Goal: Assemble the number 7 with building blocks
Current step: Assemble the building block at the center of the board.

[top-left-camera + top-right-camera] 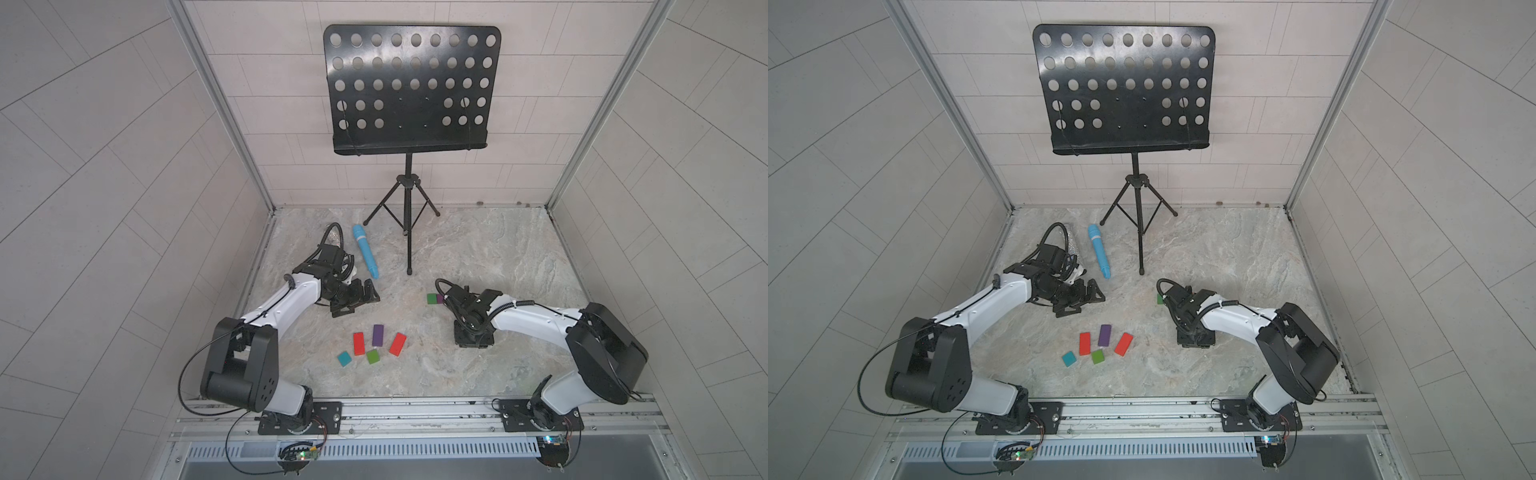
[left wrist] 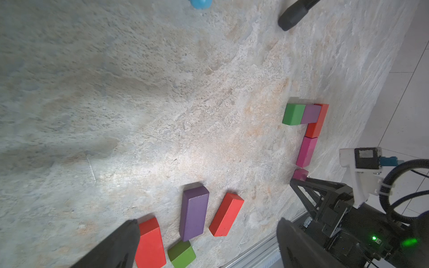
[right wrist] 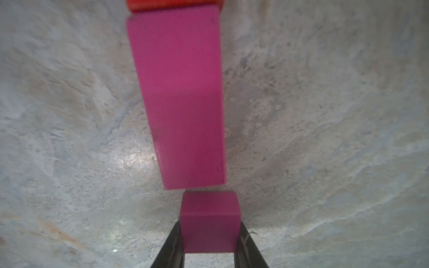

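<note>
Right gripper (image 3: 209,246): pinching the magenta square block (image 3: 210,220), its edge just short of the long magenta block (image 3: 181,97). Left gripper (image 1: 357,300): spread wide, empty. Loose blocks (image 1: 376,345) (five) at the right gripper's 9 o'clock, with bare marble tabletop (image 1: 432,349) between.

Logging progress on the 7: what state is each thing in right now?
Right gripper, shut on small magenta block.
Left gripper, open, empty.
Long magenta block, laid in stem.
Green square, laid in top bar.
Loose blocks, unplaced.
Music stand, upright.
Microphone, lying flat.
</note>
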### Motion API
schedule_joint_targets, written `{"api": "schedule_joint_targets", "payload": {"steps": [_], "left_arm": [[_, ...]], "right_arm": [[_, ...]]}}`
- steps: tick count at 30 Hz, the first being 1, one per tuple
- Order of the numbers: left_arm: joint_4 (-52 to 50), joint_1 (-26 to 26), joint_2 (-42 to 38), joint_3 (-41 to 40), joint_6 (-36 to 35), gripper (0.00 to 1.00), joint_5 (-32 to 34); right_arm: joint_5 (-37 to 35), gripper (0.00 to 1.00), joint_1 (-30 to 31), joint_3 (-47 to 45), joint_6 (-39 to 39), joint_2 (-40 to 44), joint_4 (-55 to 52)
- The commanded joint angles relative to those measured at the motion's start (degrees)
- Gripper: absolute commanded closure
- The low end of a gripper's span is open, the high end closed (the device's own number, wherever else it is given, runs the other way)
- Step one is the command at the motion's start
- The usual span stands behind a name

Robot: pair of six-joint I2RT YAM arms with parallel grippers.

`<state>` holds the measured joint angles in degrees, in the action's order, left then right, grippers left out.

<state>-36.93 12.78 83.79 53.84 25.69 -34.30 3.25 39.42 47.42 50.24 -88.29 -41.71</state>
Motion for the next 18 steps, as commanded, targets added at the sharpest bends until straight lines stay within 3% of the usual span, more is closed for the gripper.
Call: {"api": "schedule_joint_targets", "payload": {"steps": [1,18], "left_arm": [[0.1,0.2,-1.1,-0.6,-0.3,0.00,-0.2],[0.1,0.3,-1.1,-0.5,-0.2,0.00,-0.2]], "right_arm": [[-0.6,0.74,-0.6,1.0,-0.4,-1.3,0.4],[-0.4,0.74,-1.1,1.8,-2.1,-4.1,0.1]]}}
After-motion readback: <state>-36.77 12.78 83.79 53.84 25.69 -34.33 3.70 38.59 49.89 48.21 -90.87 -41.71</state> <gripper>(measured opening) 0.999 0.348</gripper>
